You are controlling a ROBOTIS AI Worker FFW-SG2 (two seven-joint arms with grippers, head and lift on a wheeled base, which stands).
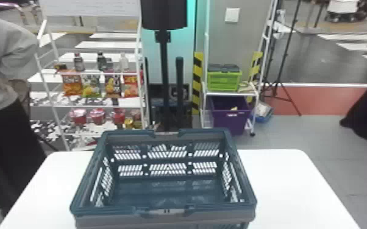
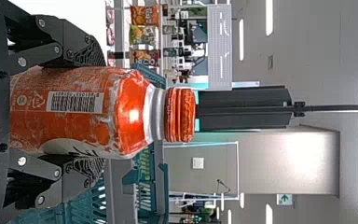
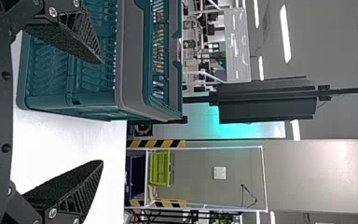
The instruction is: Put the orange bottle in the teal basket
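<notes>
A: Background: white rack (image 1: 55, 106) with snack bags (image 1: 72, 83), white table (image 1: 286, 188) before it. Teal basket (image 1: 109, 210) upright on the table, short of the two far corners, slightly nearer the left. Reason?

B: Presumably within reach of both arms. Mouth faces up, so entry is from above.

A: Orange bottle (image 2: 130, 112)?

B: In the left gripper (image 2: 98, 112), left wrist view. Fingers parted by the bottle's width, one pressed to each side of the body. Bottle upright, cap (image 2: 181, 114) uppermost and free of the fingers. Basket shows behind it; I judge the bottle outside, on the near side.

A: Why grip the body?

B: Broad, so likely steadier than the neck. Wrapper looks slick; a tilt could let it slide.

A: Right gripper (image 3: 102, 113)?

B: Spread wide, nothing between the fingers, to the right of the basket. Not needed, I think.

A: Step in hand?

B: Carrying, by my estimate; release remains. Next: bottle base over the near rim, then lower before opening. Clearance over the rim: cannot tell. Main risk is the base catching there
</notes>
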